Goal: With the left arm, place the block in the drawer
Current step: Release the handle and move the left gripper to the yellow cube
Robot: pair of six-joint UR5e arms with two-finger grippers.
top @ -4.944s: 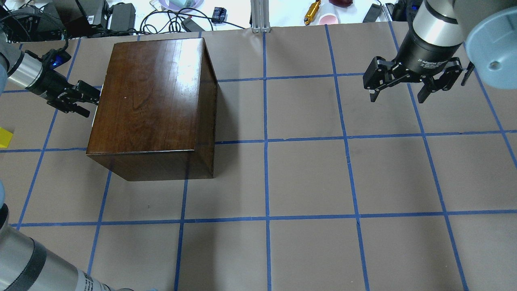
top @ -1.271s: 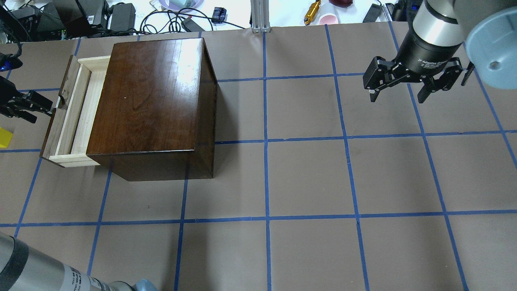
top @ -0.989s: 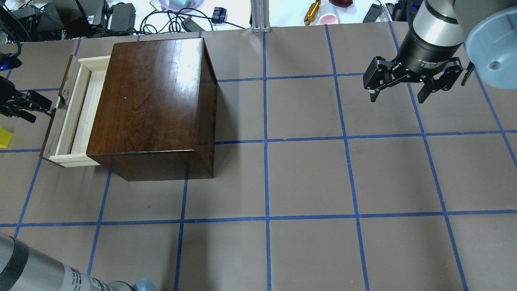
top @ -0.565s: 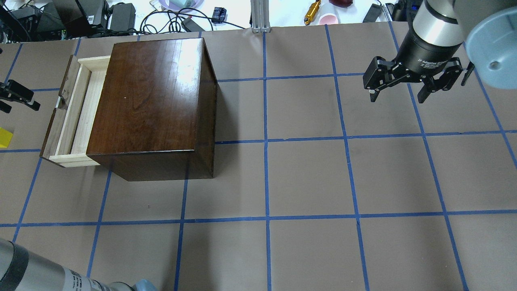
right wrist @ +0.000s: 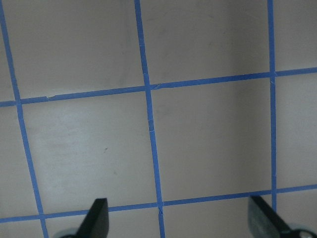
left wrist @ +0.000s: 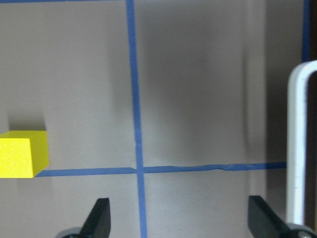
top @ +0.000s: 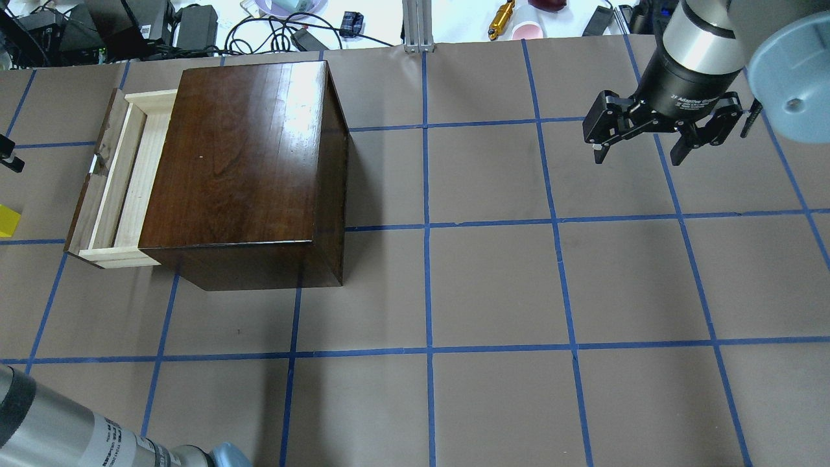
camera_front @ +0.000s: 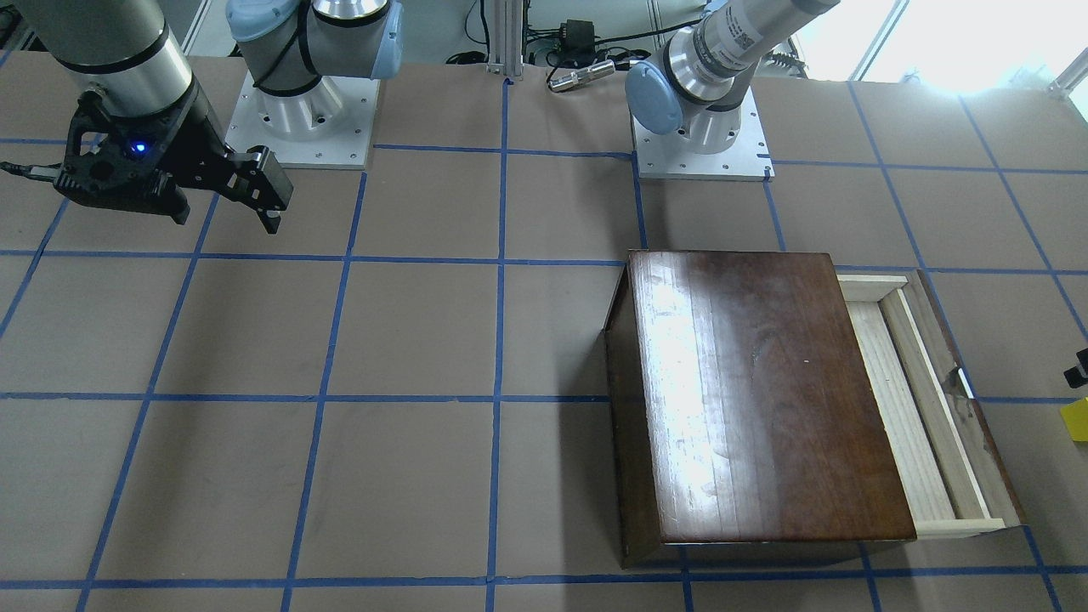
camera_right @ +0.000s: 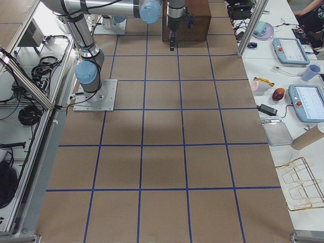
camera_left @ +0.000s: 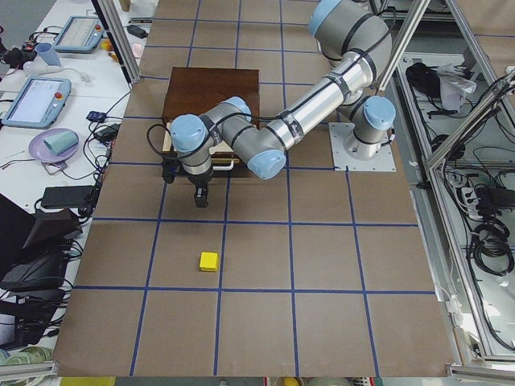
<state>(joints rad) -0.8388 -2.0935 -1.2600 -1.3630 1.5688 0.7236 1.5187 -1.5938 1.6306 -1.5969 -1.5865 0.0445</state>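
Note:
The yellow block lies on the table at the far left edge, left of the drawer; it also shows in the front view, the left side view and the left wrist view. The drawer stands pulled out of the dark wooden box, and its pale tray is bare. My left gripper is open and empty, above the table between block and drawer; only a tip shows overhead. My right gripper is open and empty at the far right.
The drawer's white handle is at the right edge of the left wrist view. Cables, chargers and a gold tool lie beyond the table's far edge. The arm bases stand at the robot's side.
The drawer was shut 4.9 s ago and is now pulled out. Over the last second my left gripper has drawn back leftward from the drawer front, almost out of the overhead view. The right arm has not moved.

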